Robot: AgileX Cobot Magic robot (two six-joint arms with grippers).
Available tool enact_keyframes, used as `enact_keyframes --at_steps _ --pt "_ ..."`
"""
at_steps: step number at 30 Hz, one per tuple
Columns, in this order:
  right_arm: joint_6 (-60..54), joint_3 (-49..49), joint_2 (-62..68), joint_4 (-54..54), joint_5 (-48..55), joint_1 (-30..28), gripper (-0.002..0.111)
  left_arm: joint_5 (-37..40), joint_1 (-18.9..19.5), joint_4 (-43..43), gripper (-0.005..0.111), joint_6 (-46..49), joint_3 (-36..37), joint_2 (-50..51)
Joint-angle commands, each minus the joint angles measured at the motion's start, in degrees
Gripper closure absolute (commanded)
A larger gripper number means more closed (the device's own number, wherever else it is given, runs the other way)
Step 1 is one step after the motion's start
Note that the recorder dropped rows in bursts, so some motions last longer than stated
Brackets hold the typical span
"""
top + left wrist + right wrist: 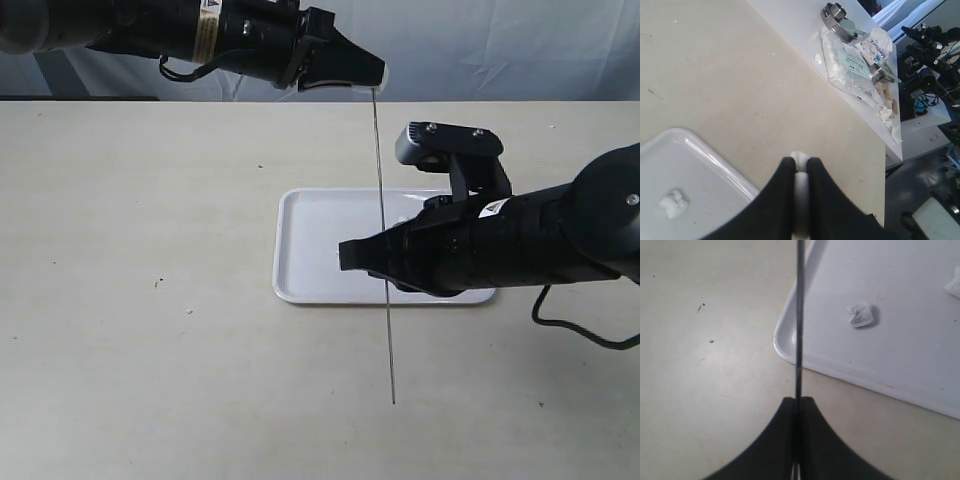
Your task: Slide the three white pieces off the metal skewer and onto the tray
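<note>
The thin metal skewer (380, 190) stands almost upright over the white tray (300, 250). My right gripper (346, 255) is shut on its lower half, and the rod (799, 315) runs straight into the closed jaws (798, 401). At the skewer's top end my left gripper (372, 75) is shut on one white piece (799, 159), squeezed between its black fingers (785, 175). Two more white pieces lie loose on the tray (900, 370): one (860, 315) near its corner, another (954, 286) at the picture's edge. The left wrist view shows one lump (673, 204) on the tray (700, 155).
The beige tabletop (130, 250) surrounds the tray. A white side ledge (920, 115) beyond the table edge holds a clear bag of white lumps (850, 65) and metal rings (836, 15). The skewer's lower tip (393, 400) hangs past the tray's front rim.
</note>
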Motion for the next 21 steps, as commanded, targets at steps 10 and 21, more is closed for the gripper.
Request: enact_keyframes --at_steps 10,21 --pt "0.1 0.0 0.1 -0.2 1.8 0.0 0.109 1.6 0.0 -1.7 0.083 0.0 0.1 -0.5" --pt "0.1 0.0 0.1 -0.4 1.4 0.0 0.109 -4.0 1.9 -0.2 0.075 0.0 0.1 -0.5"
